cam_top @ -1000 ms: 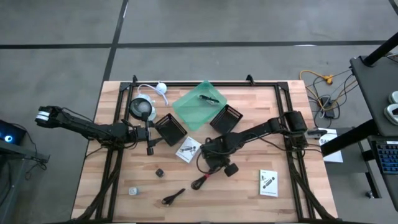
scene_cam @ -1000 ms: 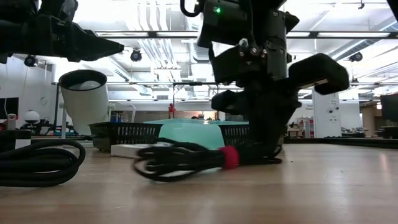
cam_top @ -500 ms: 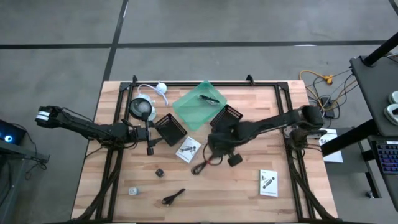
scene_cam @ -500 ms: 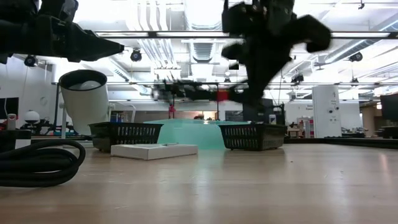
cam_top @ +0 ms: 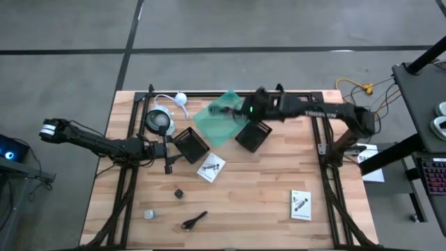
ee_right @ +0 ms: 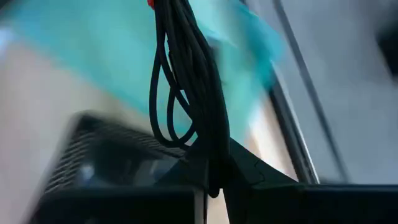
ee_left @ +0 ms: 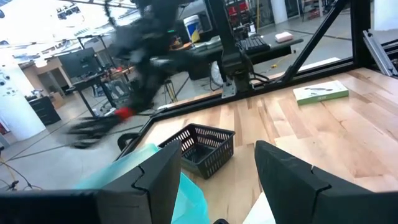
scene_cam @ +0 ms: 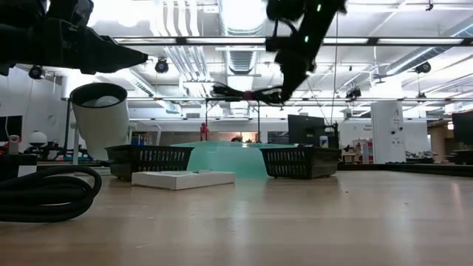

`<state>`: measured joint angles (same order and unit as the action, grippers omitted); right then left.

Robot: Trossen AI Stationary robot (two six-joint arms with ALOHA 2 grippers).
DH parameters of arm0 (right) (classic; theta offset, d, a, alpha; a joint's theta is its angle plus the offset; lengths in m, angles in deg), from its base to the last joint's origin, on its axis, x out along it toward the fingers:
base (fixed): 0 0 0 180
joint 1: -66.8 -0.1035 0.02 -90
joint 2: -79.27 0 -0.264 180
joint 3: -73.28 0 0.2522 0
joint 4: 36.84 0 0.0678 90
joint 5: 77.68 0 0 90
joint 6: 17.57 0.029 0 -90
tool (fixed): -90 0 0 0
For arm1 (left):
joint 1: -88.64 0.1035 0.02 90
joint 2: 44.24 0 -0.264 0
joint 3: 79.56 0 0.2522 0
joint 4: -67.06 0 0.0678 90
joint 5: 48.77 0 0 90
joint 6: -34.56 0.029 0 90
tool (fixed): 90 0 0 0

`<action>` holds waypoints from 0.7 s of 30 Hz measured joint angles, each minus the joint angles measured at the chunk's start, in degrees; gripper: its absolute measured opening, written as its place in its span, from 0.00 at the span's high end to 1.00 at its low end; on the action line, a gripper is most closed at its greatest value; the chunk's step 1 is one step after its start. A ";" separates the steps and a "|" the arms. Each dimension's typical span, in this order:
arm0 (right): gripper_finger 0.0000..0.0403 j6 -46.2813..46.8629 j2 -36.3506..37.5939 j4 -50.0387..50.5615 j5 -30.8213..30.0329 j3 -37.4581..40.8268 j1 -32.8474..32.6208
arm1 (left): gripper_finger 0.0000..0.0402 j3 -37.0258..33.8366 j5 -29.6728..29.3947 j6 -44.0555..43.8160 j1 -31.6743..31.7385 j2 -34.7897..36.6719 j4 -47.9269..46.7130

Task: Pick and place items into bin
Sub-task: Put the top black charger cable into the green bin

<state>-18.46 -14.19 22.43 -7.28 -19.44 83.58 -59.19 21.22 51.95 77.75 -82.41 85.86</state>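
Observation:
My right gripper (cam_top: 245, 109) is up in the air over the teal green bin (cam_top: 217, 124), shut on the black cable with red tie (scene_cam: 240, 93). The cable sticks out from it toward the table's left, blurred by motion. The bin (scene_cam: 222, 158) lies flat on the far middle of the table. My left gripper (cam_top: 167, 157) hovers open at the table's left, near a black mesh basket (cam_top: 190, 144). Two white printed packets (cam_top: 210, 168) (cam_top: 301, 204), a tiny black cube (cam_top: 179, 193), a tiny pale piece (cam_top: 149, 214) and a dark stick-like item (cam_top: 194, 221) lie on the wood. My right gripper (ee_right: 212, 171) pinches the cable bundle between its two fingers at one end (ee_right: 210, 146), with the red tie (ee_right: 151, 3) farther along. The loops (ee_right: 180, 81) run forward out of the fingers. The cable is lifted clear, held roughly level above the bin.
A second black mesh basket (cam_top: 254, 134) sits just right of the bin, under my right arm. A white cup-like object (cam_top: 160, 122) with a white cord (cam_top: 174, 99) stands at the far left. A dark metal frame (cam_top: 209, 94) runs along the table's edges.
My right gripper has risen from the table's near middle and swung toward the far edge, over the green bin. The cable, first lying on the wood in its grip, has come up clear and travelled with it, swinging out toward the left.

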 joint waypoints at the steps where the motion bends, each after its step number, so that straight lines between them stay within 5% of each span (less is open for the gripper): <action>1: 0.97 1.97 -0.28 -0.27 0.16 0.00 2.33 | 0.53 0.00 0.00 0.00 0.00 0.02 0.03; 11: 0.97 3.60 -8.84 -5.06 21.48 -0.23 17.00 | 0.53 0.00 -0.02 0.00 0.00 -0.04 0.10; 21: 0.97 1.32 -13.24 -4.74 23.10 -2.70 17.33 | 0.53 0.00 -0.02 0.00 0.00 -0.07 -0.03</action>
<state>-17.14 -27.43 17.69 15.82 -22.13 100.91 -59.19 21.20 51.95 77.75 -82.48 85.83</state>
